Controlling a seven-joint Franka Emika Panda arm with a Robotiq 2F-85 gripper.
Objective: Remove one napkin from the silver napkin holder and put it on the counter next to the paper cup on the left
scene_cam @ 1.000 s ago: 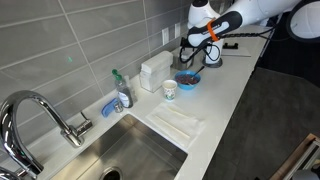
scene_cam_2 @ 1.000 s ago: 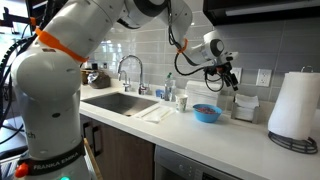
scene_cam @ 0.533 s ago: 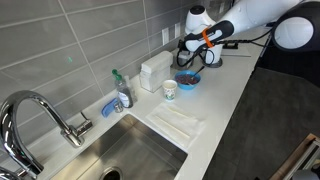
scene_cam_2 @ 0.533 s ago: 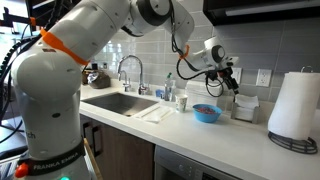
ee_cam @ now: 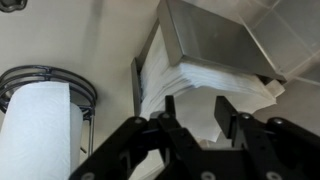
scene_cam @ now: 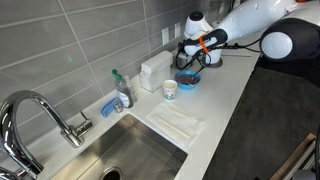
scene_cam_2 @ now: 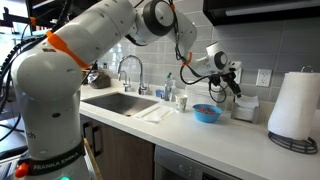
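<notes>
Hovering: end effector (ee_cam: 195, 104) parted, empty | one silver napkin holder (ee_cam: 215, 40) | one paper cup (scene_cam: 169, 89)

Spread fingers (ee_cam: 169, 110) face napkins (ee_cam: 200, 82) in the silver napkin holder (ee_cam: 215, 40)

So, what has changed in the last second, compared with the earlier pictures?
The gripper moved a little lower and closer to the napkin holder, with the arm stretching out after it. Its jaws stand open over the napkins; nothing taken yet. The paper cup, blue bowl and holder stayed in place.
</notes>
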